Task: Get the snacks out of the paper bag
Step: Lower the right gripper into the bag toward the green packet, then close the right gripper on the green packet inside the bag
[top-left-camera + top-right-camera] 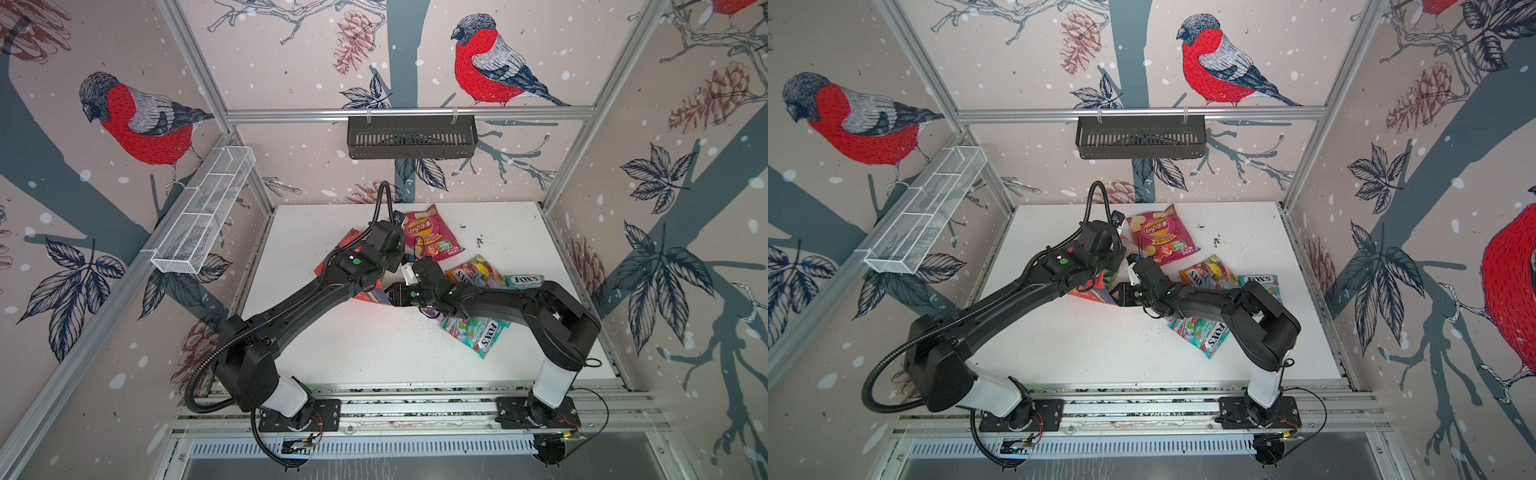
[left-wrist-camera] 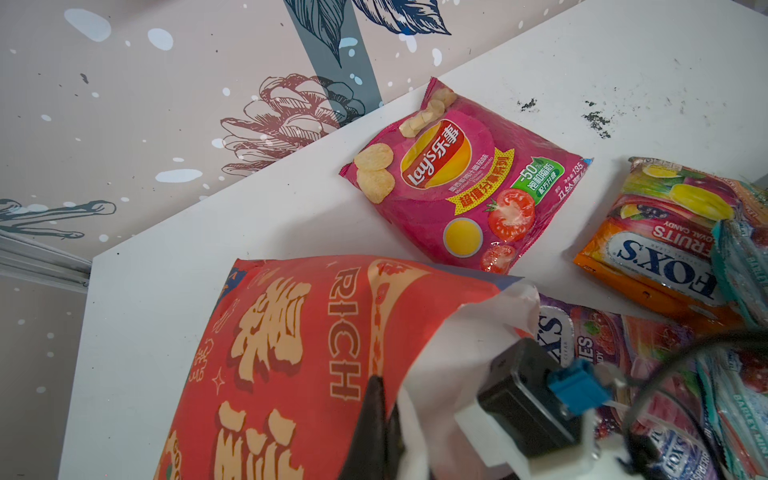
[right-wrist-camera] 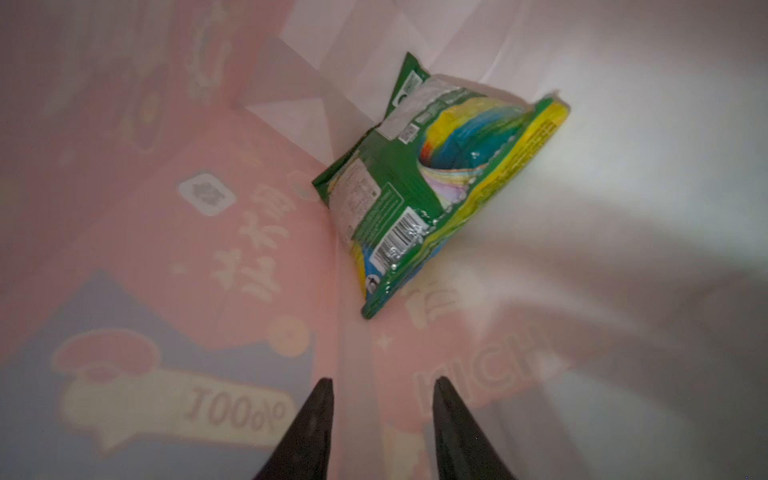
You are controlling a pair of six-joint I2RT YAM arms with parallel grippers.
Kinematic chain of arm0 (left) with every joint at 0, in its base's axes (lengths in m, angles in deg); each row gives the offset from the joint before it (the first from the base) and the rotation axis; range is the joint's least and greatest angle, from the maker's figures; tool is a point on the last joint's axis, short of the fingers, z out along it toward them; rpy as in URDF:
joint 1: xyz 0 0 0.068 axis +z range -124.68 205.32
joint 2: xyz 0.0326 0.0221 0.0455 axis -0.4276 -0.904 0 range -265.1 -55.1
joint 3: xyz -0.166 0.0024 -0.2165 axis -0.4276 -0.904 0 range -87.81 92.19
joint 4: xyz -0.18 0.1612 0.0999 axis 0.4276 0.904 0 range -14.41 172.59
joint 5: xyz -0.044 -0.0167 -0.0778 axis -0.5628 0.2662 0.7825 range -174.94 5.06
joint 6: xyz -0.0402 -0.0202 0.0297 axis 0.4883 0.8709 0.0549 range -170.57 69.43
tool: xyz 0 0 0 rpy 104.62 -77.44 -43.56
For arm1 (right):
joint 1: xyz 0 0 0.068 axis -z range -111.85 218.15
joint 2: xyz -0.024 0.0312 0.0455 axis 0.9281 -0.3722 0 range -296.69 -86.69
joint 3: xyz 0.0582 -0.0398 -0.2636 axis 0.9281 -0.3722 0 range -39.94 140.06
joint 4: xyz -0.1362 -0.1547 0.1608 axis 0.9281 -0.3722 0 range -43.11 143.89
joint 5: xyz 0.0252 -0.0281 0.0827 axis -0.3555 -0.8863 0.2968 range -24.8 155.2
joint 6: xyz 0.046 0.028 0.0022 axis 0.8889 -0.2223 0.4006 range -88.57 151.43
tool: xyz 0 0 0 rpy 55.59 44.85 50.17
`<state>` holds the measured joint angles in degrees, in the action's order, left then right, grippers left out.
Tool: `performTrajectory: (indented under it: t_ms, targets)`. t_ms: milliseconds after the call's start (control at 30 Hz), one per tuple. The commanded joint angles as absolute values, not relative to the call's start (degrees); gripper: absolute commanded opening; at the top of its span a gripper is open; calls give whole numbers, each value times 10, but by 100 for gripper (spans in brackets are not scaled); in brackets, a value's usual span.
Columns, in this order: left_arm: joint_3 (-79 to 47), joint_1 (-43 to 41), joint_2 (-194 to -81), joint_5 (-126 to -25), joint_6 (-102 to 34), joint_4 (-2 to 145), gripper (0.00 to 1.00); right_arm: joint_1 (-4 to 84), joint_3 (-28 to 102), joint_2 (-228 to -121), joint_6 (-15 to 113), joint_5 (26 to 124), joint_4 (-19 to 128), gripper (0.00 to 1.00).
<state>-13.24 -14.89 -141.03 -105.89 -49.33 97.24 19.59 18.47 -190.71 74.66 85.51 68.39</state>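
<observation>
Left pincer (image 2: 376, 419) is clamped on the paper bag (image 2: 291, 353) rim. Right pincer (image 3: 383, 380), half open and empty, is inside it, with 1 green pack (image 3: 436, 178) ahead. Near the left pincer lie 1 pink chip bag (image 2: 465, 183), 1 orange pack (image 2: 665, 232), 1 purple pack (image 2: 602, 345) and 2 teal packs (image 1: 478, 336).

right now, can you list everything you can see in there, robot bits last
paper bag: one, red with a white inside, mid-table, mostly hidden by the arms in both top views
chip bag: one, pink, flat on the table behind the paper bag
orange FOX'S pack: one, orange, right of the chip bag
teal FOX'S packs: two, teal, one beside the orange pack, one nearer the robot's base
purple FOX'S pack: one, purple, by the bag's mouth
green pack: one, green and yellow, inside the paper bag
table: one, white
wire basket: one, white, left wall
slotted basket: one, black, back wall
left gripper: shut on the bag's rim
right gripper: open, inside the bag
</observation>
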Motion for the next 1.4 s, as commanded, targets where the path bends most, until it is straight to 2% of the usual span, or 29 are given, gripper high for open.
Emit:
performTrajectory:
  t_ms: [0,167,300,633,933,1167,1367]
  targets:
    - [-133,-148,-1409,-1049,-489,958,0,195,210,-1927,734,852,651,43]
    - [-134,-148,-1404,-1041,-491,955,0,196,257,-1963,729,854,599,47]
    - [-138,-148,-1400,-1024,-492,949,0,196,291,-1985,727,851,572,55]
    - [-155,-149,-1393,-984,-505,932,0,216,359,-2034,729,866,551,60]
    - [-152,-149,-1396,-967,-506,927,0,227,414,-2070,711,866,518,60]
    - [-154,-149,-1396,-963,-506,926,0,230,449,-2098,685,843,487,54]
    - [-156,-149,-1397,-963,-507,922,0,235,452,-2110,684,857,493,36]
